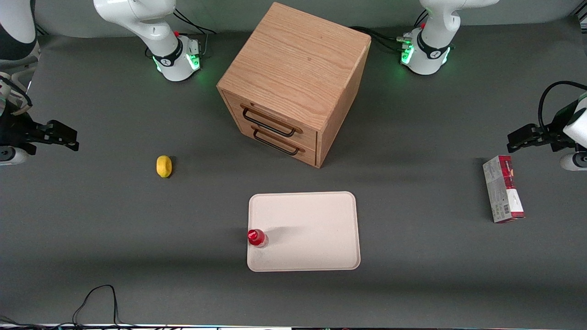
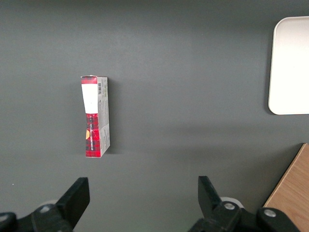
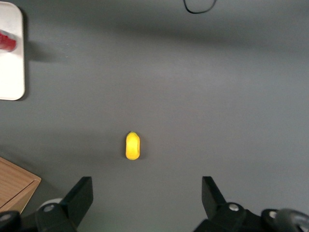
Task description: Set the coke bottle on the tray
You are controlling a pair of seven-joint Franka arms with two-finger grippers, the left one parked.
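Right arm: base point(image 1: 176, 62) mounted at the table edge farthest from the front camera, links rising out of the front view. Its gripper point(image 1: 64, 136) is high above the table at the working arm's end, touching nothing. Fingers point(image 3: 79, 198) spread wide apart, nothing between them. Wrist camera looks straight down; fingertips point toward 12 o'clock in that view.

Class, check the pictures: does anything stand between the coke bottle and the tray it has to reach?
Nothing does: the coke bottle already stands upright on the tray, near its edge. The tool hangs open, empty, toward the working arm's end.
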